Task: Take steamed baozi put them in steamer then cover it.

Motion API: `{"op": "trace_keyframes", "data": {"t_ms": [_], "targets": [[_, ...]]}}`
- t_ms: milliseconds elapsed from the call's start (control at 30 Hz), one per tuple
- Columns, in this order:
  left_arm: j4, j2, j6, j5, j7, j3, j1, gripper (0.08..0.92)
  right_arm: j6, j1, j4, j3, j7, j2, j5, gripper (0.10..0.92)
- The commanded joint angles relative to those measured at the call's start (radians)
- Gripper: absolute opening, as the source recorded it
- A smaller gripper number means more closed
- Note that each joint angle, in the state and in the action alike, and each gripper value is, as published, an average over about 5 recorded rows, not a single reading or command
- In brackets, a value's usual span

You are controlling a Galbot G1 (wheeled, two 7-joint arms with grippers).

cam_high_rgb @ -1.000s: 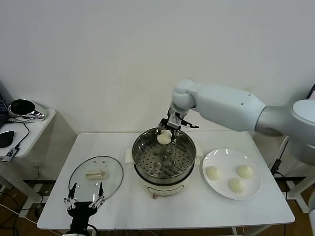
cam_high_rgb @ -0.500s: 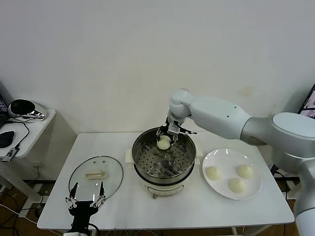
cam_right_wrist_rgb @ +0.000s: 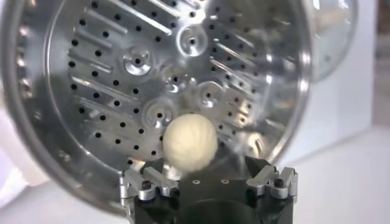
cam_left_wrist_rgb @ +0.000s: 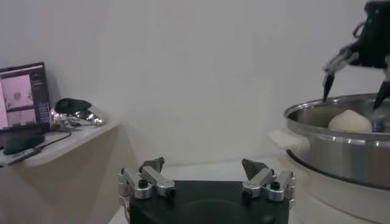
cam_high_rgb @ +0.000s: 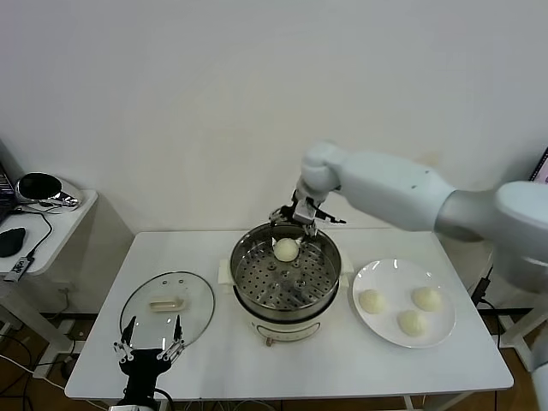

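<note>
The steamer (cam_high_rgb: 282, 318) stands mid-table, and one steamed baozi (cam_high_rgb: 285, 249) lies free on its perforated tray (cam_right_wrist_rgb: 109, 91) near the far wall. My right gripper (cam_high_rgb: 296, 221) hangs open just above that bun, holding nothing. The right wrist view shows the same baozi (cam_right_wrist_rgb: 189, 142) on the tray beyond the open right gripper (cam_right_wrist_rgb: 206, 169). Three more baozi (cam_high_rgb: 369, 300) (cam_high_rgb: 425, 298) (cam_high_rgb: 410, 322) rest on the white plate (cam_high_rgb: 387, 268). The cover (cam_high_rgb: 167, 304), a glass lid, lies flat at the table's left. My left gripper (cam_high_rgb: 150, 349) waits open beside it, near the front edge.
A side desk (cam_high_rgb: 43, 227) at the far left carries a shiny helmet-like object (cam_high_rgb: 38, 188) and a mouse (cam_high_rgb: 10, 241). The white table (cam_high_rgb: 342, 364) ends close behind the steamer at the wall. The left wrist view shows the steamer rim (cam_left_wrist_rgb: 341, 143) and the side desk (cam_left_wrist_rgb: 55, 140).
My right gripper lowered the baozi into the steamer, opened and let it go. The bun now lies on the tray and the gripper has lifted slightly. The left arm stayed still.
</note>
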Motion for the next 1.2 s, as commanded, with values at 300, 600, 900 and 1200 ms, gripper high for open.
{"op": "trace_keyframes", "data": {"t_ms": [300, 600, 900, 1200], "targets": [[-0.041, 0.023, 0.009, 0.002, 0.002, 0.012, 0.010, 0.823, -0.548, 0.278, 0.466, -0.179, -0.057, -0.539, 0.224, 0.823], [-0.055, 0.032, 0.009, 0.010, 0.002, 0.010, 0.030, 0.823, -0.568, -0.097, 0.461, 0.036, -0.004, -0.699, 0.151, 0.823], [-0.059, 0.018, 0.010, 0.022, 0.001, 0.005, 0.042, 0.823, -0.518, -0.514, 0.333, 0.355, -0.015, -0.662, -0.040, 0.823], [-0.047, 0.004, 0.009, 0.027, 0.001, 0.004, 0.039, 0.823, -0.453, -0.625, 0.212, 0.412, -0.013, -0.580, -0.108, 0.823]]}}
